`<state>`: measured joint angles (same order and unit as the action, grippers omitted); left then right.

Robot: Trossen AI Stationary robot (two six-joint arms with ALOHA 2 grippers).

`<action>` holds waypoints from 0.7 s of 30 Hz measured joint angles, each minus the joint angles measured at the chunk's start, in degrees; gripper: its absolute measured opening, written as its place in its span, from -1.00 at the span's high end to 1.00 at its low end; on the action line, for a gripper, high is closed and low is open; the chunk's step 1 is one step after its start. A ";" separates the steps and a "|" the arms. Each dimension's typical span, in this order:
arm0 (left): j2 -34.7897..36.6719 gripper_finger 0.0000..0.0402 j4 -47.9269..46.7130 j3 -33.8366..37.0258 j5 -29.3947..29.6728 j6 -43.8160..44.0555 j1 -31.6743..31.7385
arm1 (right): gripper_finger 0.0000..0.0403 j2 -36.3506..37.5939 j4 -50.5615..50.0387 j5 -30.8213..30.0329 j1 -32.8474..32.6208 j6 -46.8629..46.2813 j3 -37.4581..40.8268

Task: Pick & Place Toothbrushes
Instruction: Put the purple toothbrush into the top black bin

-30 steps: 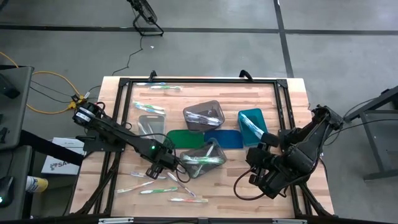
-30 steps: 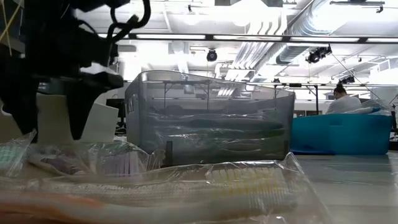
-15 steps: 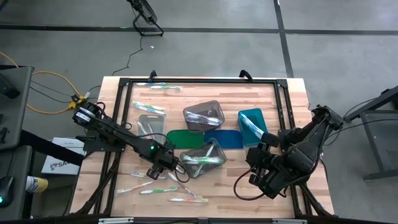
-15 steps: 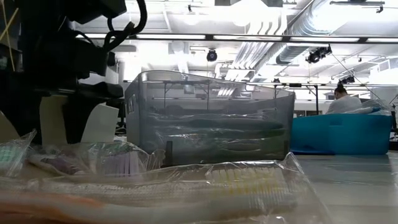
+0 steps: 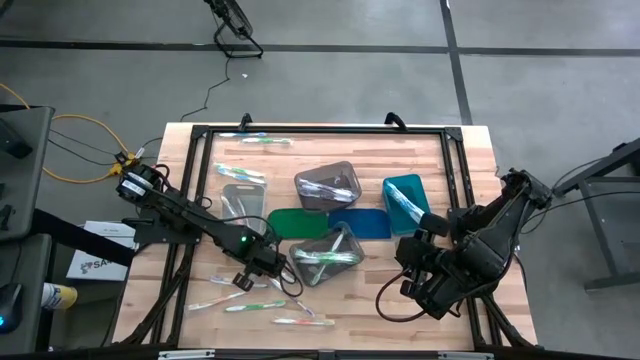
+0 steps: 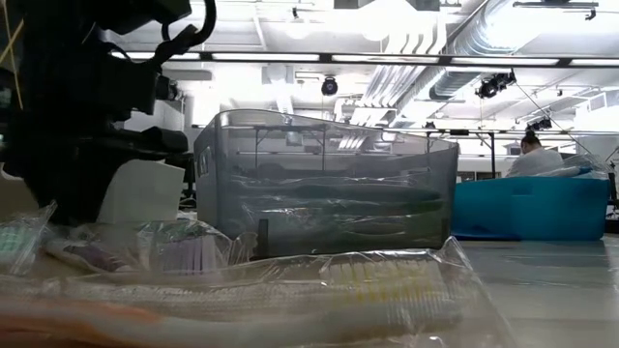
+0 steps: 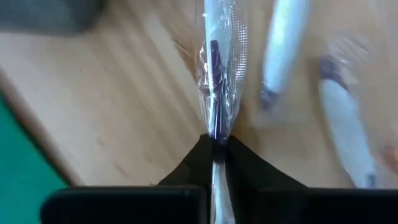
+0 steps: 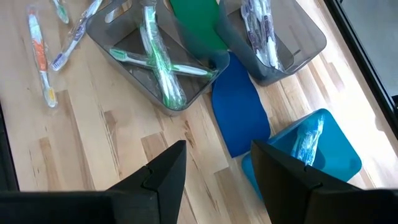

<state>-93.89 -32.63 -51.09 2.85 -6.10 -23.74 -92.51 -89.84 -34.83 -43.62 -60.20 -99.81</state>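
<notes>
The left gripper (image 7: 216,144) is seen clenched on a thin purple-handled toothbrush in a clear crinkled wrapper (image 7: 217,81), lying on the wooden table (image 7: 118,106) with its long axis running straight ahead, while the right gripper (image 8: 217,163), released, waits well apart.

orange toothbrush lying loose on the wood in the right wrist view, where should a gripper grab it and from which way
Grip the orange toothbrush mid-handle, coming straight down from above with the fingers across its width. It lies flat on the table in a thin wrapper, long and narrow, so only its slim sides offer a pinch; the nearby wrapped toothbrush crowds its head end.
</notes>
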 joint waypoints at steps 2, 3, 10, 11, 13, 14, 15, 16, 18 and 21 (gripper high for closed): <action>-0.03 0.94 0.55 -0.07 0.69 0.31 0.10 | 0.14 0.00 0.00 0.00 0.00 0.00 0.00; -0.04 0.93 0.60 -0.07 0.71 0.37 0.11 | 0.14 0.00 0.00 0.00 0.00 0.00 0.00; 1.70 0.98 -0.45 0.11 0.45 3.58 0.10 | 0.14 0.00 -0.11 0.22 0.02 0.46 0.00; 2.26 0.99 -0.50 0.11 0.41 4.74 0.08 | 0.14 0.00 -0.15 0.28 0.02 0.46 0.00; 2.99 0.99 -0.50 0.11 -0.83 6.53 -0.06 | 0.14 0.00 -0.14 0.37 0.00 0.46 0.00; 3.49 0.99 -0.52 0.13 -1.34 7.54 -0.32 | 0.14 0.00 -0.15 0.41 0.00 0.46 0.00; 4.16 0.99 -0.56 0.13 -1.75 7.97 -0.36 | 0.14 0.00 -0.15 0.44 0.00 0.47 0.00; 4.72 0.99 -0.54 0.02 -2.45 8.30 -0.38 | 0.14 0.00 -0.15 0.43 0.00 0.50 0.00; 5.49 0.99 -0.71 -0.66 -3.49 8.34 -0.42 | 0.14 0.00 -0.15 0.44 0.00 1.05 0.00; 6.79 0.99 -1.64 -2.51 -3.81 8.35 -0.29 | 0.14 0.00 -0.17 0.44 0.00 1.95 0.00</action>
<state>-87.10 -34.27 -53.60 -0.96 2.25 -24.02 -92.51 -90.02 -34.39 -43.62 -58.26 -99.81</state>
